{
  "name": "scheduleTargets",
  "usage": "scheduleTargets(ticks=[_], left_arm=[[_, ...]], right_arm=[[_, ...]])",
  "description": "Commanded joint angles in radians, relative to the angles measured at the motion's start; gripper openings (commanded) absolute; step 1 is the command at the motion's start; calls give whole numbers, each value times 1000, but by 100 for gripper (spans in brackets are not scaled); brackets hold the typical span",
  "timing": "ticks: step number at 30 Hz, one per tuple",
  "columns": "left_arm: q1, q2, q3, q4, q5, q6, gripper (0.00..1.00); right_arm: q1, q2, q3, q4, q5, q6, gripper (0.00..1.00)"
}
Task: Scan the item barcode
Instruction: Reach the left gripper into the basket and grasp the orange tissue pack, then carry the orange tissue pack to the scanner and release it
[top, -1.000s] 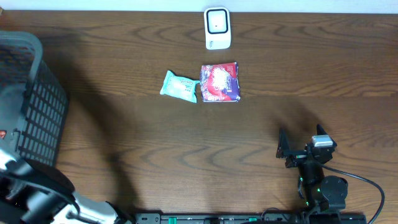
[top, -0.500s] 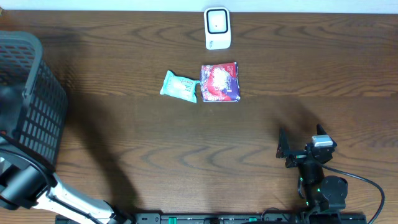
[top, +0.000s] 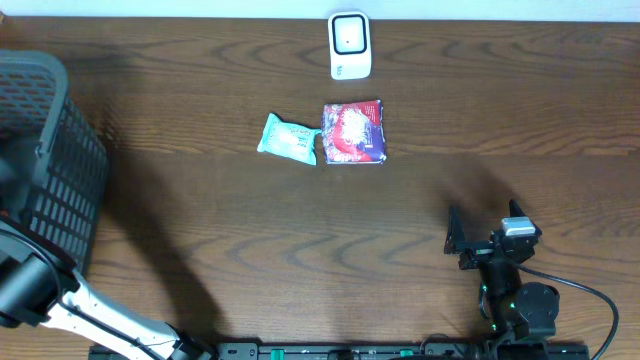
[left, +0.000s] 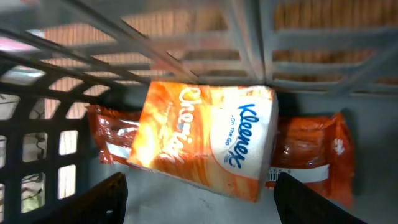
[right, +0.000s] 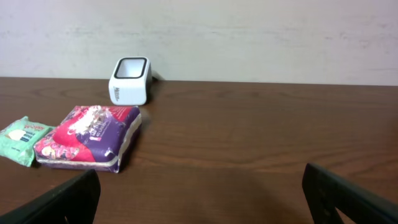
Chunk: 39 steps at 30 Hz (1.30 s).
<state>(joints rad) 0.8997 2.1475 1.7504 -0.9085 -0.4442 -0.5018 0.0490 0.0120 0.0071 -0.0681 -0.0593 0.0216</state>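
Observation:
In the left wrist view an orange Kleenex tissue pack lies tilted inside the grey basket, on top of an orange-red packet. My left gripper is open just in front of the tissue pack. Its dark fingers stand to either side and touch nothing. The white barcode scanner stands at the table's far edge. My right gripper hovers open and empty at the near right, facing the scanner.
A red and purple packet and a small green packet lie side by side in front of the scanner. The basket occupies the table's left end, and my left arm reaches into it from below.
My left arm has swung further left towards the basket in the overhead view. The right arm and the packets on the table have not moved.

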Motion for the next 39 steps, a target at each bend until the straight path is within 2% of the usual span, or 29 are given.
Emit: scheduleTargets(ticks=[1,6,8,11,13,21,28,31,39], left_arm=[[2,37,-5,10,-17,-13,75],[2,39,-11,36,-17,-12,74],[2,39,-11,35,-17,-12,64],[2,39,-11,35,-17,-12,35],[2,38,-11,31,-17,-12,8],[-2,-18,-2,-37,16,-34,7],[-6,-217,-2,-29,285,-178,7],[-21,-317,-2,-11,396,-181,7],[-135,-569,-2,43,537,-156,7]], right_arm=[[-8,-5,-1,-3,-6,0,99],[-8,-5,-1,-3,-6,0,99],[-8,-5,-1,-3,-6,0,99],[-8,-5,-1,-3,-6,0,99],[-8,-5,-1,-3,-6,0,99],[-8,-5,-1,-3,-6,0,99],[-8,-5,-1,-3,-6,0,99],[-8,-5,-1,-3,-6,0,99],[-8,-5,-1,-3,-6,0,99]])
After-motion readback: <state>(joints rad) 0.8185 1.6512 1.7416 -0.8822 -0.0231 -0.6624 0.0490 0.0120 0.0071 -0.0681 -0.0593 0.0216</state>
